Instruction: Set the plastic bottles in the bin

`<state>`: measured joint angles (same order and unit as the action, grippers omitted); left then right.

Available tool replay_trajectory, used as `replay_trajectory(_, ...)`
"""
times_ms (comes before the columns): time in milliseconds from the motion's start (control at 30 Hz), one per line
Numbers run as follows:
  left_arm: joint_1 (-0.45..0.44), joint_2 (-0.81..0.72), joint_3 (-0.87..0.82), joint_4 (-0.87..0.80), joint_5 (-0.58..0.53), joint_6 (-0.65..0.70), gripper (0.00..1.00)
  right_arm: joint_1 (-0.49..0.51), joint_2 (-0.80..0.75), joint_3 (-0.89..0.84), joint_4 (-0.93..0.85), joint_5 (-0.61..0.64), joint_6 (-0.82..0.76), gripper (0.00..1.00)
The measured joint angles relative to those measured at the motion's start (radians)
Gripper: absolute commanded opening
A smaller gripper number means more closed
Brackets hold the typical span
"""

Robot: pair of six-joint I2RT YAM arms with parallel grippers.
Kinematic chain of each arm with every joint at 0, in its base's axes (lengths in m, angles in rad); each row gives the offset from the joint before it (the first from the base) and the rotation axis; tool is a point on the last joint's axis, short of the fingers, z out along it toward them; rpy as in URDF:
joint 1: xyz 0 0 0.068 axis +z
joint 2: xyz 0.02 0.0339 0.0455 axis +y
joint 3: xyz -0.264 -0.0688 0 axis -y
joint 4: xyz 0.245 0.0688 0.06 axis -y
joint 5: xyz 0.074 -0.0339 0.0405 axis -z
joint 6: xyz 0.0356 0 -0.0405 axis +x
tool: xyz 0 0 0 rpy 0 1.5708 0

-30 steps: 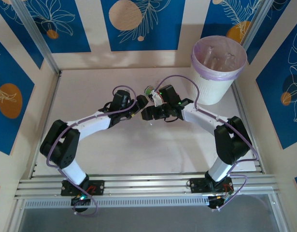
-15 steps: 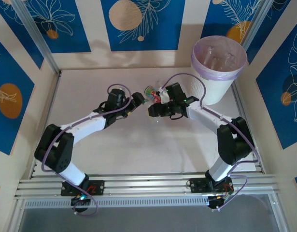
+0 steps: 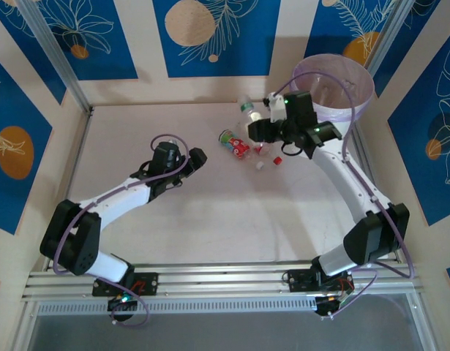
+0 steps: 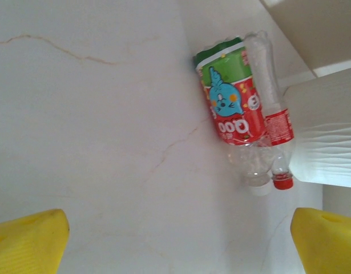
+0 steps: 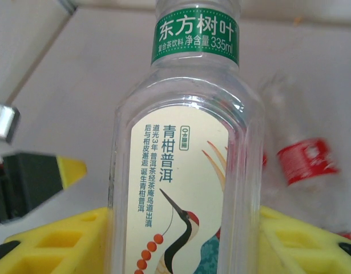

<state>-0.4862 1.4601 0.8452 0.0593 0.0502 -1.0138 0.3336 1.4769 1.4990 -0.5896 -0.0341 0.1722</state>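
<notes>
At the far right of the table (image 3: 210,227) stands the bin (image 3: 365,93), white with a lilac liner. Just left of its rim, the right gripper (image 5: 184,240) is clamped on a clear green-collared bottle (image 5: 186,114) (crane on its label). The left gripper (image 4: 175,245), fingers spread wide and empty, hovers left of centre. Between the grippers, two bottles (image 4: 235,114) lie touching, side by side.

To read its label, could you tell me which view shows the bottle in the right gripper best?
The right wrist view: the green-banded bottle sits close-up between the jaws, label legible. The top external view shows it small.
</notes>
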Motion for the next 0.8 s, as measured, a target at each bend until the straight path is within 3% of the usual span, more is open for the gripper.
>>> replay_trajectory(500,0.0,-0.018,-0.045,0.002,0.0,0.0,0.99,-0.244,-0.045,0.182,0.081,0.126,0.023,0.51)
replay_trajectory(800,0.0,-0.059,-0.071,0.0,-0.001,0.002,0.99,-0.335,0.102,0.322,0.16,0.194,0.019,0.52)
